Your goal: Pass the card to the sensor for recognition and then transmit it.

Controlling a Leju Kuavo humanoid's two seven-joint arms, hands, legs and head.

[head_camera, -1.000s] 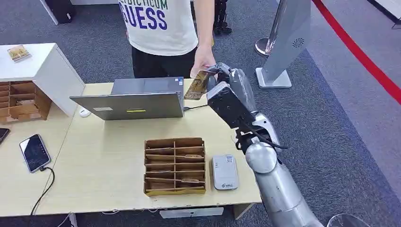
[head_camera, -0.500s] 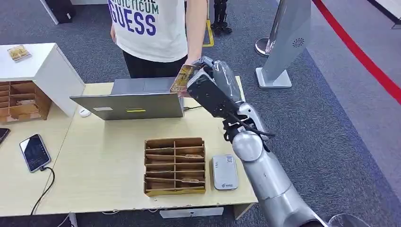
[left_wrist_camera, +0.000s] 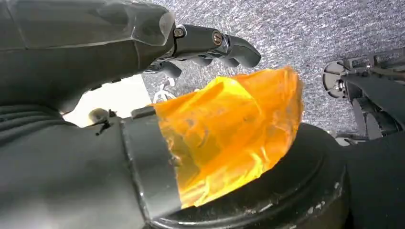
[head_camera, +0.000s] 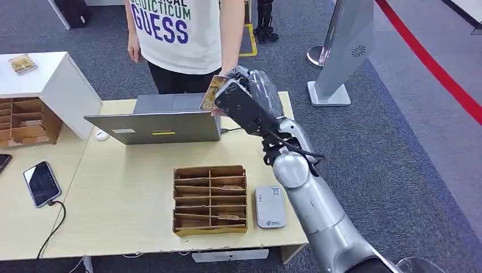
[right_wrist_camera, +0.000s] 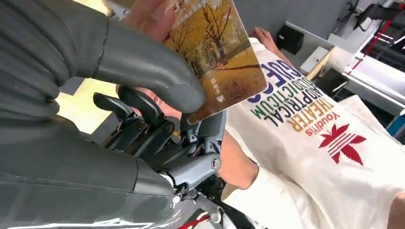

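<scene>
My right hand [head_camera: 245, 101] is raised over the far edge of the table, beside the laptop. It pinches a card [head_camera: 210, 94] printed with autumn trees between thumb and fingers. In the right wrist view the thumb [right_wrist_camera: 143, 62] presses on the card [right_wrist_camera: 222, 52], and a person's fingers [right_wrist_camera: 149, 15] touch its other end. The person [head_camera: 179, 28] stands just beyond the table. The white card sensor [head_camera: 270, 206] lies flat near the table's front edge, to the right of the box. My left hand [left_wrist_camera: 143, 119] holds nothing, its fingers [left_wrist_camera: 215, 43] apart from the thumb wrapped in orange tape.
A cardboard divider box [head_camera: 210, 199] holding several cards sits in the middle of the table [head_camera: 125, 193]. An open laptop [head_camera: 162, 120] stands at the back. A phone [head_camera: 41, 183] on a cable lies at the left. A grey sign stand [head_camera: 341, 51] is on the carpet to the right.
My right hand has carried the card to the left and farther back, toward the person. The person has shifted slightly to the left and keeps a hand at the card.
</scene>
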